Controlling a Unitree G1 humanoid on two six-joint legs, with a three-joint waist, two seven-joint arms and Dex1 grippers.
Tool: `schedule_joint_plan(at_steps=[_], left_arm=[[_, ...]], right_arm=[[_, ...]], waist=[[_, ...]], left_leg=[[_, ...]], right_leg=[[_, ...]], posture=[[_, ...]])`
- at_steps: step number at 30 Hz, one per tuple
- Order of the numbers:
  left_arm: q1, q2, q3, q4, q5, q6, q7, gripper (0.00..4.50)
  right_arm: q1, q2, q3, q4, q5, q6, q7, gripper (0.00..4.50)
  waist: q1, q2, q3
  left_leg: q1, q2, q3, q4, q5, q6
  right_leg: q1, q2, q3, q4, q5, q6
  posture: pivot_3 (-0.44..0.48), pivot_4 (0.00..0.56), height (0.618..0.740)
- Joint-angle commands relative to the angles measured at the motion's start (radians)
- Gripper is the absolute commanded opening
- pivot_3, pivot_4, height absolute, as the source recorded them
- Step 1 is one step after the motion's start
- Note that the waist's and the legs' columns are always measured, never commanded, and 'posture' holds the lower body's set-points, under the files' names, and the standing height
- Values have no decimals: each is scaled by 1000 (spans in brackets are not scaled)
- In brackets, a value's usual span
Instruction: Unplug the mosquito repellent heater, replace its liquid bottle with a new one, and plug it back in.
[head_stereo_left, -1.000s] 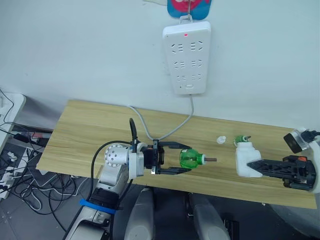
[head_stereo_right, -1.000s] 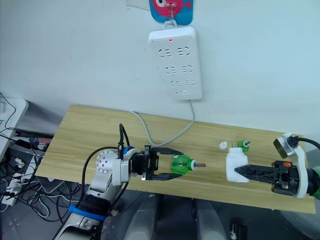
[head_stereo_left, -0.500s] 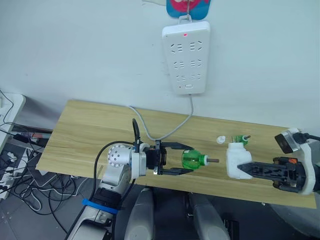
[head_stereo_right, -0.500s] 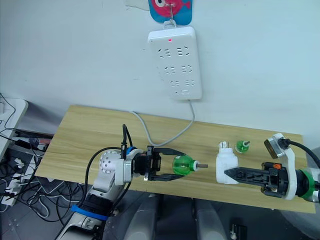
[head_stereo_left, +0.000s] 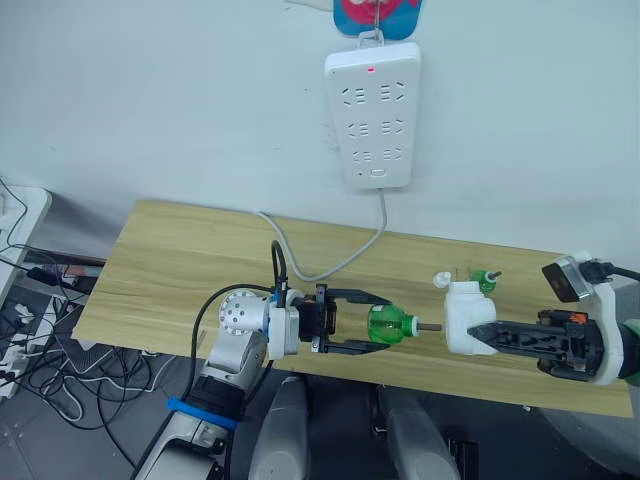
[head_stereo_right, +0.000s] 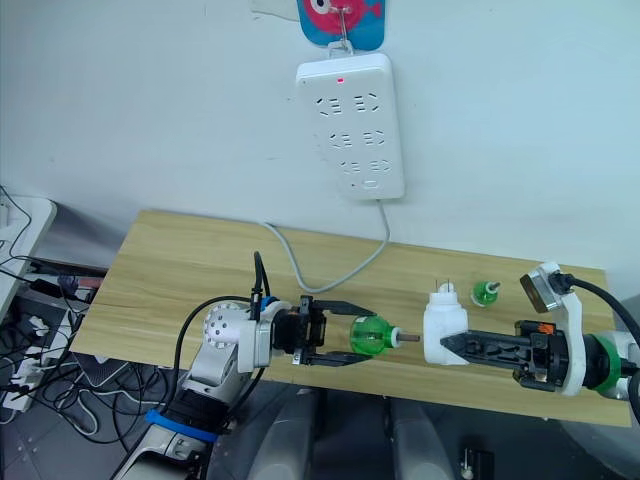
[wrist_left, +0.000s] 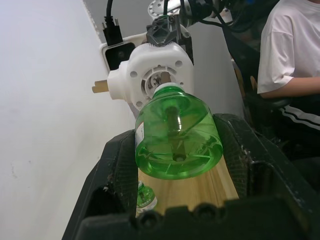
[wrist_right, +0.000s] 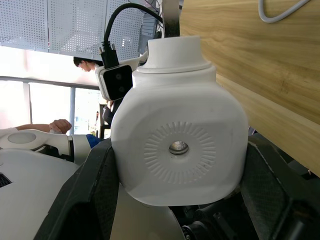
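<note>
My left gripper (head_stereo_left: 381, 322) is shut on a round green bottle (head_stereo_left: 391, 324) lying sideways, its bare dark wick pointing at the mosquito repellent heater (head_stereo_left: 462, 316). My right gripper (head_stereo_left: 480, 335) is shut on the white heater well above the table, prongs up. A small gap separates the wick tip from the heater. In the left wrist view the bottle (wrist_left: 175, 132) lines up with the heater's round opening (wrist_left: 159, 80). A second small green bottle (head_stereo_left: 484, 279) with a wick stands on the table behind the heater, beside a loose white cap (head_stereo_left: 441, 280). I cannot tell which bottle is the new one.
A tall white power strip (head_stereo_left: 372, 115) hangs on the wall above the wooden table (head_stereo_left: 180, 260), its grey cable (head_stereo_left: 330, 265) trailing across the tabletop. Cables lie on the floor at far left (head_stereo_left: 30, 330). A person in a white shirt (wrist_left: 292, 60) sits beyond the table.
My right gripper has carried the heater leftward, from beside the standing bottle to just short of the wick. My left gripper with its bottle has edged slightly right.
</note>
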Motion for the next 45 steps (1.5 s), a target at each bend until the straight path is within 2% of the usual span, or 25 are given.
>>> schedule_joint_plan(at_steps=[1, 28, 39, 43, 45], left_arm=[[3, -14, -16, -2, 9, -13, 7, 2240], [-16, -44, -42, 13, 42, -5, 36, 2240], [-26, -37, -52, 21, 50, -7, 32, 2240], [-32, -44, -53, 17, 50, -7, 41, 2240], [-28, -46, -61, 10, 52, -3, 41, 2240]], right_arm=[[-5, 3, 7, -37, 27, -17, 10, 2933], [-25, 26, 50, -78, 27, -65, -99, 2933], [-37, 7, 64, -95, 27, -72, -111, 2933], [-42, 14, 77, -108, 27, -89, -147, 2933], [-50, 26, 89, -111, 27, -102, -176, 2933]], waist=[[0, 0, 0], [0, 0, 0], [0, 0, 0], [0, 0, 0], [0, 0, -1]], left_leg=[[0, 0, 0, 0, 0, 0], [0, 0, 0, 0, 0, 0], [0, 0, 0, 0, 0, 0], [0, 0, 0, 0, 0, 0], [0, 0, 0, 0, 0, 0]], right_leg=[[0, 0, 0, 0, 0, 0], [0, 0, 0, 0, 0, 0], [0, 0, 0, 1, 0, 0], [0, 0, 0, 1, 0, 0], [0, 0, 0, 1, 0, 0]], posture=[[106, 388, 740], [103, 389, 740], [105, 378, 740], [105, 378, 740], [109, 361, 740]])
